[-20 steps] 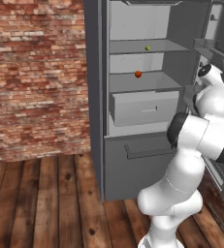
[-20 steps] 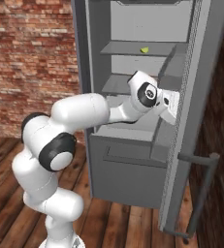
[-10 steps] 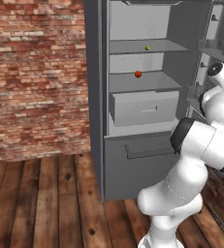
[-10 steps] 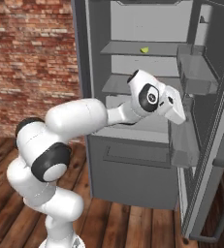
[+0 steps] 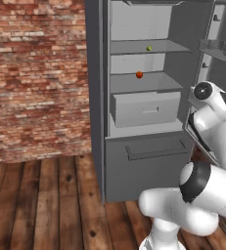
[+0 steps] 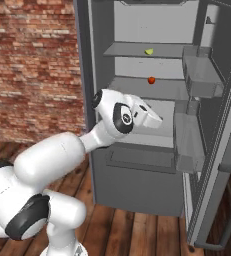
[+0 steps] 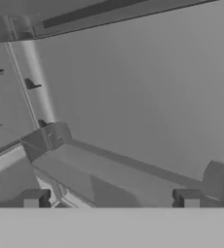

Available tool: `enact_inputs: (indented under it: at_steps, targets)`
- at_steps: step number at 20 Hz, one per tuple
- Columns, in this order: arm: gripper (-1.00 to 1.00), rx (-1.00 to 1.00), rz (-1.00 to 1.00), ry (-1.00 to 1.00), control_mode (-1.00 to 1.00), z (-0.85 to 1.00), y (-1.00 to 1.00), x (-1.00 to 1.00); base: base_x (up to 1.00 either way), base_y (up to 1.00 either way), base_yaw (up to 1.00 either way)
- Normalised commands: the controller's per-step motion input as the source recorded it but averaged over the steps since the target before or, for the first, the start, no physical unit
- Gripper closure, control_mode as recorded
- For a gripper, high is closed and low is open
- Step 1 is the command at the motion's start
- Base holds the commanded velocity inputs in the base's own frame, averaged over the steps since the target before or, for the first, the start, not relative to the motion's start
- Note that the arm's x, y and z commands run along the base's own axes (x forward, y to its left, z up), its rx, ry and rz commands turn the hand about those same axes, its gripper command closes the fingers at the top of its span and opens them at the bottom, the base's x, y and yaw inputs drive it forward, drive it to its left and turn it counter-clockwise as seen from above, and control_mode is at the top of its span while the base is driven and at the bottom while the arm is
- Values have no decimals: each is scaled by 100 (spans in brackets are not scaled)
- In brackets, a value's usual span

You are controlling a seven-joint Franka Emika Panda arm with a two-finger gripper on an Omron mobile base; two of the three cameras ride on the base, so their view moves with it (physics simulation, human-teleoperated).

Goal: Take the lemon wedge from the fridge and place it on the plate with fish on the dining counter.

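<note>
Non-task stuff: small red-orange round fruit (image 5: pixel 139 74) sits on a pale shelf, 1 level down from the top shelf, above a drawer. Red brick wall (image 5: pixel 36 78) to the left. Dark wood plank floor (image 5: pixel 46 205) below.

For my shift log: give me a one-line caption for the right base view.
Fridge door open; lemon wedge on upper shelf, red fruit below; arm's hand near the drawer.
</note>
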Motion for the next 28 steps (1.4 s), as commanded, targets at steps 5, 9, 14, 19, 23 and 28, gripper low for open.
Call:
enact_inputs:
  at_steps: [5,9,14,19,23,28]
  targets:
    - [-100,0,55,26,-100,33,100,-2,0,0,0]
    - [-100,0,49,39,-100,44,100,0,0,0,0]
    - [-100,4,40,45,-100,34,95,-31,0,0,0]
    - [-100,2,26,30,-100,2,67,-87,0,0,0]
    - [-100,0,-1,-1,-100,-11,2,-74,0,0,0]
    - [-100,0,-6,-18,-100,1,-9,-55,0,0,0]
